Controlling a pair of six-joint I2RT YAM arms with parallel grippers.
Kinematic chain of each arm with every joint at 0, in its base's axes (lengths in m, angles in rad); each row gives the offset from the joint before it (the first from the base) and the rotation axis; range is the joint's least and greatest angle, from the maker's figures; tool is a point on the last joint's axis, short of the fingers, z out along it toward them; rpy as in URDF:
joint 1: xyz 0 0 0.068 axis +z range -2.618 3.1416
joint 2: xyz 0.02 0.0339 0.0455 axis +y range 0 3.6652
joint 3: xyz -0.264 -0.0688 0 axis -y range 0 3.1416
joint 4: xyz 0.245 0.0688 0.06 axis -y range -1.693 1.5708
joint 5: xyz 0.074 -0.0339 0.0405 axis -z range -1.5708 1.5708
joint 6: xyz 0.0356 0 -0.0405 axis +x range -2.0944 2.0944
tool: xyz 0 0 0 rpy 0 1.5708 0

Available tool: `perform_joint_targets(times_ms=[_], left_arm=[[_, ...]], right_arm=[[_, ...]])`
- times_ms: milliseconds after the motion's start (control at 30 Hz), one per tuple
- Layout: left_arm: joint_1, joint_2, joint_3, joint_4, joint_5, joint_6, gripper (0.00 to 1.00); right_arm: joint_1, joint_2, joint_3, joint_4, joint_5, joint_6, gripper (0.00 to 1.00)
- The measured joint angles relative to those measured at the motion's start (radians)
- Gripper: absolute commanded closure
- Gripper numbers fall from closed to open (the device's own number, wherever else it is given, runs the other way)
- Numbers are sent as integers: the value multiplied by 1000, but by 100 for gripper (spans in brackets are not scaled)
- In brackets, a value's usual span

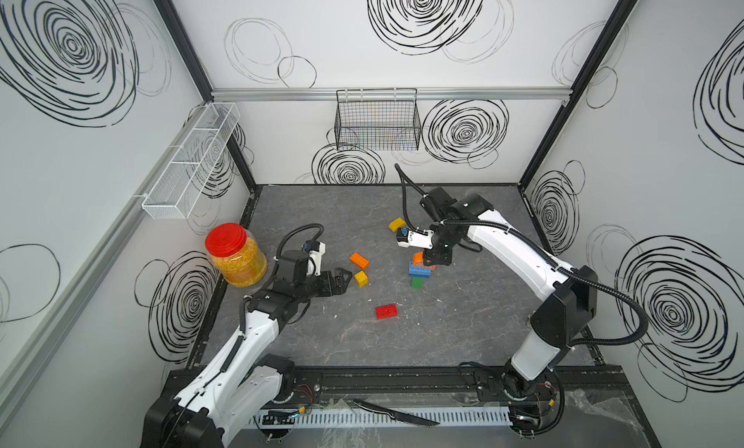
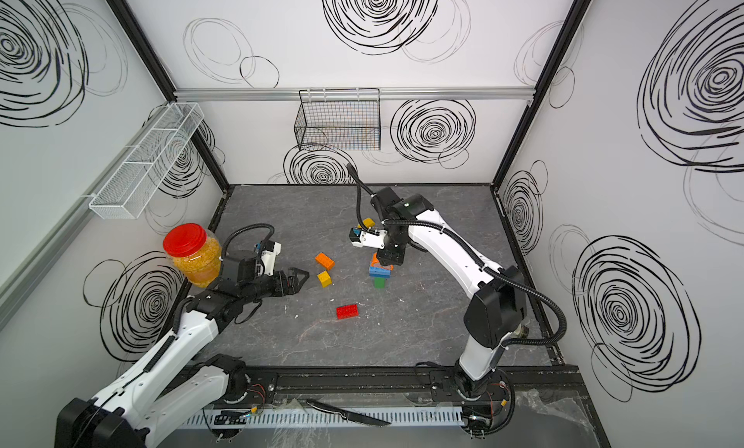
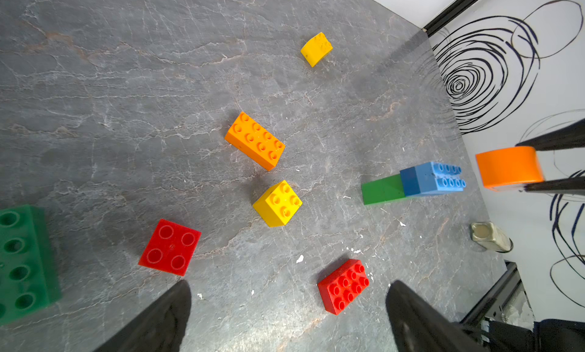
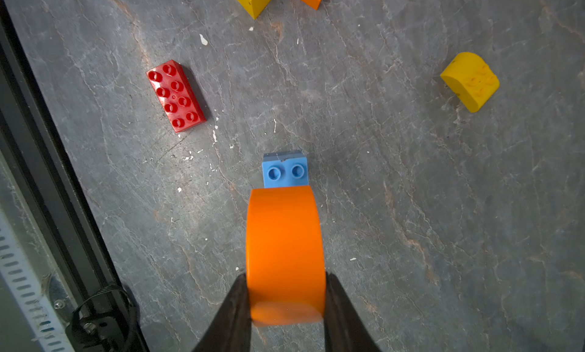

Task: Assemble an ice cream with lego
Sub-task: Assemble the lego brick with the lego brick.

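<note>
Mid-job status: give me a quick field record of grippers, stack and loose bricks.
right gripper: shut on orange rounded brick
held brick: over blue brick, not seated
stack: blue brick on green base brick
left gripper: open, empty
loose: orange long brick, yellow square brick, yellow rounded brick, red long brick, red square brick, green long brick

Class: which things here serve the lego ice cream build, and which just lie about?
Job: orange rounded brick; blue brick on green brick; orange long brick; yellow square brick; yellow rounded brick; red long brick; red square brick; large green brick.
Lying about: jar; knife; black basket; white basket.
</note>
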Motion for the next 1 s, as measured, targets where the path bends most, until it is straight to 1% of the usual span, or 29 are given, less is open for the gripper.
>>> perform_joint_targets(times_ms=[567,867,1000], left_arm=[[1,3,0,0,0,0,1],[1,3,0,0,0,0,1],[1,3,0,0,0,0,1]], right_arm=[[26,34,2,4,46,-30,100],[42,94,42,1,60,-42,100],[42,98,43,-1,64,-46,100]])
